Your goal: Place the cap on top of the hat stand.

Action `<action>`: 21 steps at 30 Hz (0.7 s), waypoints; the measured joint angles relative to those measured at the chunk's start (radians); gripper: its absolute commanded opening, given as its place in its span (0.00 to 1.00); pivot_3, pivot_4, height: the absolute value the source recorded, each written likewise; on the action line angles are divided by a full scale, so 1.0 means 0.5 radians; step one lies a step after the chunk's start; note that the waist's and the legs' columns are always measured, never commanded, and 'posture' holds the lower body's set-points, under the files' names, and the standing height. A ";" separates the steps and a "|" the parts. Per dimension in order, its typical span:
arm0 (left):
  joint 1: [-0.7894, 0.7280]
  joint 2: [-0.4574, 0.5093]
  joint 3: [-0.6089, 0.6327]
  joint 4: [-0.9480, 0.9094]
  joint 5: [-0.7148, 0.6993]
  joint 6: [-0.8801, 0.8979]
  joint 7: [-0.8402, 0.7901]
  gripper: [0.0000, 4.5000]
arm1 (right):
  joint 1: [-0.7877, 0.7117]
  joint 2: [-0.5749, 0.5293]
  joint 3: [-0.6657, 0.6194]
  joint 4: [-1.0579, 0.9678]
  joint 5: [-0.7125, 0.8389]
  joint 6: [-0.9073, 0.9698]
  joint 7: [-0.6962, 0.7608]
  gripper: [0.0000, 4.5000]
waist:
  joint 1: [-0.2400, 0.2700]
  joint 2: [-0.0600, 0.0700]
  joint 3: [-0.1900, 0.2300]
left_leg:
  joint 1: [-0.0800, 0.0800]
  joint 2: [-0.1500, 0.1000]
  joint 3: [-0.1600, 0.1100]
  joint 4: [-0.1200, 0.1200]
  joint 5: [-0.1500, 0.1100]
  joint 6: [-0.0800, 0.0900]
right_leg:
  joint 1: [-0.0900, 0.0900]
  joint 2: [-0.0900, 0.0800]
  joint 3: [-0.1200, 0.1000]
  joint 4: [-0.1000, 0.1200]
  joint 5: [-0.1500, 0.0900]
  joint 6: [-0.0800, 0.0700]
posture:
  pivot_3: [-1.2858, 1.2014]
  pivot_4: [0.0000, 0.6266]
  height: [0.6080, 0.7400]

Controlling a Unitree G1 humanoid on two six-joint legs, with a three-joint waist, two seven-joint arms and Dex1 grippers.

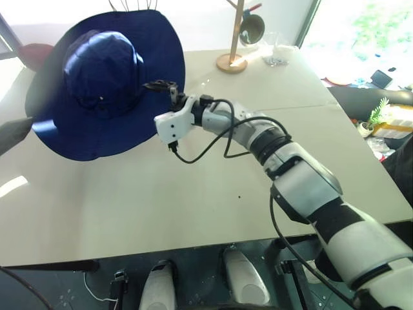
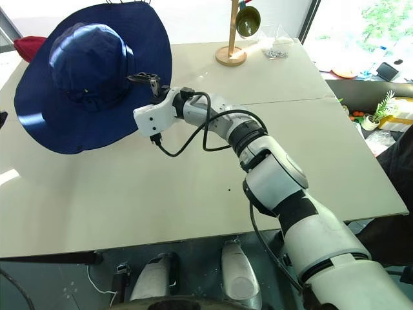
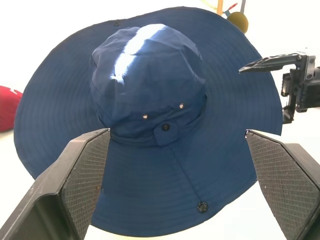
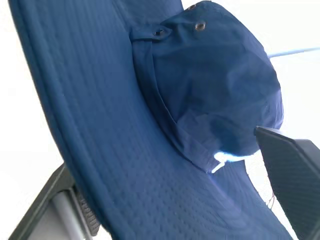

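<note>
Beige table (image 2: 129, 206), upper left: the cap (image 2: 90, 71) sits on the hat stand (image 1: 132, 5).
Your right gripper (image 2: 151, 82) stands open, empty; left gripper (image 3: 180, 165) open too. Next, close the right gripper on the cap's brim.

A pale bench (image 2: 193, 213) spans the scene, with a seam running across its far half. Near its far edge stands a wooden pole stand (image 2: 231, 39) on a round base, an olive-green mug (image 2: 248, 20) hanging from one of its pegs. Just beside it sits a clear glass container (image 2: 276, 44). A red cap (image 2: 29, 46) lies at the far left. Past the right edge, a small potted plant (image 2: 377, 111) sits among clutter.
</note>
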 measured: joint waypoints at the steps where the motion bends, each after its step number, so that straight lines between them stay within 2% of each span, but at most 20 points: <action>1: -0.002 0.000 -0.002 0.003 0.000 -0.006 -0.002 1.00 | 0.007 0.000 0.000 0.000 0.001 0.003 0.003 0.88 | 0.000 0.000 0.000 | 0.000 0.000 0.000 0.000 0.000 0.000 | 0.000 0.000 0.000 0.000 0.000 0.000 | 0.52 0.24 0.99; 2: -0.005 0.002 -0.008 0.010 0.000 -0.015 -0.005 1.00 | 0.019 0.000 0.000 0.000 0.006 0.011 0.027 0.82 | 0.000 0.000 0.000 | 0.000 0.000 0.000 0.000 0.000 0.000 | 0.000 0.000 0.000 0.000 0.000 0.000 | 0.52 0.24 0.99; 3: -0.005 0.003 -0.014 0.013 0.001 -0.018 -0.008 1.00 | 0.032 0.000 0.000 0.000 0.019 0.022 0.063 0.68 | 0.000 0.000 0.000 | 0.000 0.000 0.000 0.000 0.000 0.000 | 0.000 0.000 0.000 0.000 0.000 0.000 | 0.52 0.24 0.99; 5: -0.005 0.005 -0.017 0.022 0.002 -0.022 -0.010 1.00 | 0.047 0.000 0.000 0.000 0.036 0.038 0.117 0.48 | -0.001 0.000 0.000 | 0.000 0.000 0.000 0.000 0.000 0.000 | 0.000 0.000 0.000 0.000 0.000 0.000 | 0.52 0.24 0.99; 9: -0.007 0.008 -0.040 0.047 0.002 -0.027 -0.017 1.00 | 0.092 0.007 -0.106 -0.004 0.202 0.075 0.311 0.01 | 0.001 0.000 0.000 | 0.000 0.000 0.000 0.000 0.000 0.000 | 0.001 0.000 0.000 0.000 0.000 0.000 | 0.52 0.24 0.99; 15: -0.007 0.011 -0.052 0.051 0.003 -0.030 -0.047 1.00 | 0.170 0.097 -0.340 -0.090 0.563 0.263 0.671 0.01 | 0.000 0.000 0.000 | 0.000 0.000 -0.004 0.000 0.000 0.000 | 0.002 0.000 -0.004 0.000 0.000 0.000 | 0.52 0.24 0.99; 21: -0.007 0.023 -0.053 0.051 0.014 -0.031 -0.051 1.00 | 0.173 0.122 -0.421 -0.172 0.667 0.396 0.770 0.01 | 0.000 0.000 0.000 | 0.000 0.000 -0.004 0.000 0.000 0.000 | 0.003 0.001 -0.005 0.000 0.000 0.000 | 0.52 0.24 0.99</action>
